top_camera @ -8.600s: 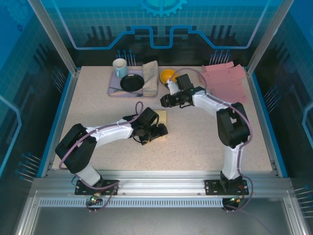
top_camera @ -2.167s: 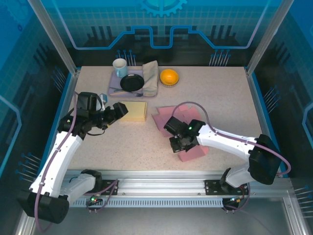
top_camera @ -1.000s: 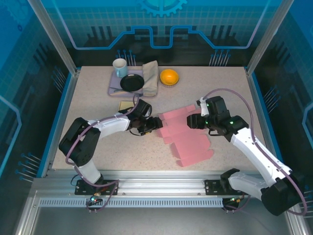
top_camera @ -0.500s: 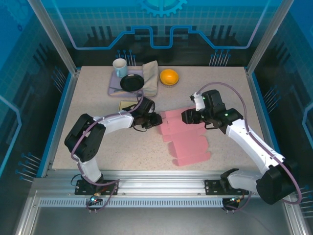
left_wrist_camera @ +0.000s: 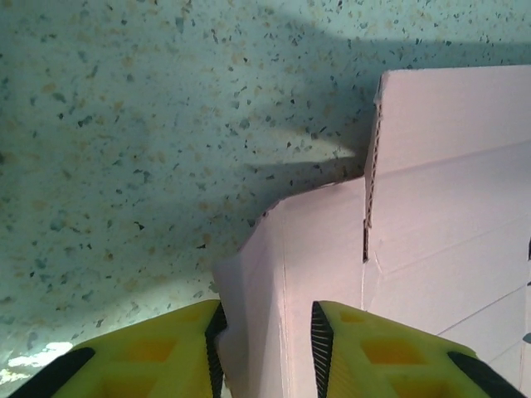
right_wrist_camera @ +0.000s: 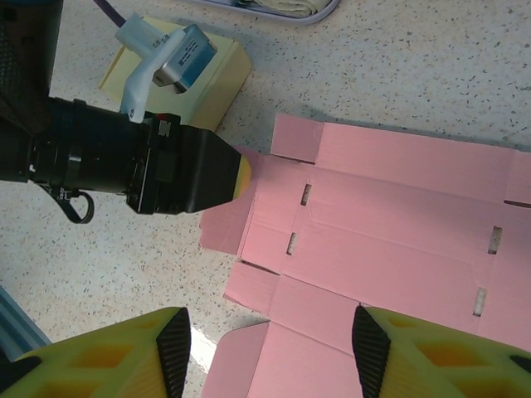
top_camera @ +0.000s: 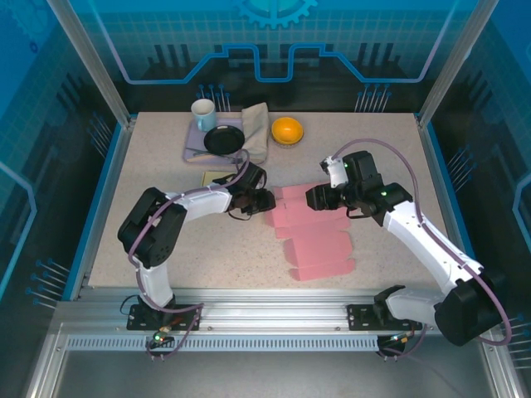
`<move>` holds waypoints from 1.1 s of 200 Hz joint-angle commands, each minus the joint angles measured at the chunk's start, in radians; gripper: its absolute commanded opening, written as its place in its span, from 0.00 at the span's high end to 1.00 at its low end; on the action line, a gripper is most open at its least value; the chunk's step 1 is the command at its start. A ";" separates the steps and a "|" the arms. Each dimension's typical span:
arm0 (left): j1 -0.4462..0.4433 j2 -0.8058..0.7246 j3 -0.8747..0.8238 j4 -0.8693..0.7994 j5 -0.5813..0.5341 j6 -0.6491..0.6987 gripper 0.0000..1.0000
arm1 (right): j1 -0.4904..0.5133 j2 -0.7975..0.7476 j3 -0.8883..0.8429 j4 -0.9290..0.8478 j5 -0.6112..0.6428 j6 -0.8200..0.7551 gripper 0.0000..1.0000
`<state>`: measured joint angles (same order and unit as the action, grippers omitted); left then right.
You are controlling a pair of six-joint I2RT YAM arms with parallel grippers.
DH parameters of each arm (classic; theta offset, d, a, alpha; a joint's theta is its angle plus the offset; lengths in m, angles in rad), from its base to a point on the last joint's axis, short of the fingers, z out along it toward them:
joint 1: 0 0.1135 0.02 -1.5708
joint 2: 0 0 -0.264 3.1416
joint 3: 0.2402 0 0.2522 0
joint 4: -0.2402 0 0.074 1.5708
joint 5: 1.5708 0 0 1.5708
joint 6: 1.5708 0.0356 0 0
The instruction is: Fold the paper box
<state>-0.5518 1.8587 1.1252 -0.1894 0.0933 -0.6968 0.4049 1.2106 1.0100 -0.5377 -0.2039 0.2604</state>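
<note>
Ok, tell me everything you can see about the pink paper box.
The paper box is a pink cardboard sheet, not yet folded, with crease lines, small slots and flaps around its edges. It lies mostly flat on the speckled table. The left gripper is at a flap at its left edge, still part open; the right gripper hangs open above it.

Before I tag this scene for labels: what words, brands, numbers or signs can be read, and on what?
None can be read. The pink paper box is blank; the yellow pad and the mug show no print. The back panel bears a gear drawing, without letters.
</note>
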 commanded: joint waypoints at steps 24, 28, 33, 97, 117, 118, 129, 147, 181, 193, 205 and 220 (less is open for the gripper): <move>0.010 0.044 0.045 0.014 0.013 0.016 0.66 | -0.012 0.016 0.014 0.007 -0.047 -0.008 0.44; 0.010 0.043 0.048 0.010 0.009 0.018 0.66 | -0.012 0.016 0.013 0.007 -0.048 -0.009 0.44; 0.010 0.042 0.052 0.003 0.004 0.023 0.66 | -0.011 0.016 0.013 0.007 -0.050 -0.009 0.44; 0.010 0.023 0.065 -0.054 -0.059 0.082 0.71 | -0.012 0.038 0.018 0.007 -0.060 -0.015 0.44; 0.010 0.018 0.072 -0.075 -0.074 0.100 0.74 | -0.011 0.050 0.029 0.003 -0.065 -0.016 0.44; 0.010 0.017 0.072 -0.077 -0.075 0.101 0.74 | -0.011 0.051 0.029 0.004 -0.066 -0.016 0.44; 0.009 0.009 0.074 -0.088 -0.086 0.112 0.76 | -0.011 0.057 0.033 0.001 -0.069 -0.018 0.44; 0.009 -0.003 0.081 -0.112 -0.110 0.133 0.77 | -0.010 0.068 0.038 -0.001 -0.071 -0.021 0.44; 0.010 -0.017 0.085 -0.135 -0.130 0.159 0.80 | -0.009 0.094 0.046 -0.001 -0.076 -0.022 0.44; 0.007 -0.016 0.089 -0.147 -0.136 0.167 0.84 | -0.009 0.103 0.050 0.000 -0.076 -0.024 0.44; 0.007 -0.014 0.097 -0.169 -0.150 0.175 0.85 | -0.010 0.115 0.055 0.001 -0.080 -0.025 0.44; 0.008 -0.016 0.104 -0.190 -0.177 0.188 0.85 | -0.008 0.128 0.060 -0.001 -0.079 -0.029 0.44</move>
<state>-0.5472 1.8763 1.1973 -0.3103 -0.0284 -0.5571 0.4049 1.3182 1.0348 -0.5377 -0.2558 0.2520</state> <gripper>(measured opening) 0.149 0.562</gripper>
